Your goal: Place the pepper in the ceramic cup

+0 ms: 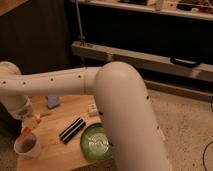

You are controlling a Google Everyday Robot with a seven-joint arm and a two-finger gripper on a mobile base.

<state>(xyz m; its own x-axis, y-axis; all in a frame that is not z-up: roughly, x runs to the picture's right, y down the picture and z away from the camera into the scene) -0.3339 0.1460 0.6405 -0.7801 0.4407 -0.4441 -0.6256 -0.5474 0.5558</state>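
Observation:
The white ceramic cup [27,145] stands at the front left corner of the wooden table [52,150]. My gripper [27,125] is at the far left, at the end of the white arm, just above and behind the cup. It is shut on the orange-red pepper [24,132], which hangs point down right over the cup's rim. Only a small part of the pepper shows below the gripper. The arm's large elbow [122,100] fills the middle of the view.
A green bowl [96,142] sits at the table's front right, partly behind the elbow. A black flat object [72,130] lies mid-table. A blue object [53,101] and a pale wrapped bar [93,107] are at the back. Dark shelving stands behind.

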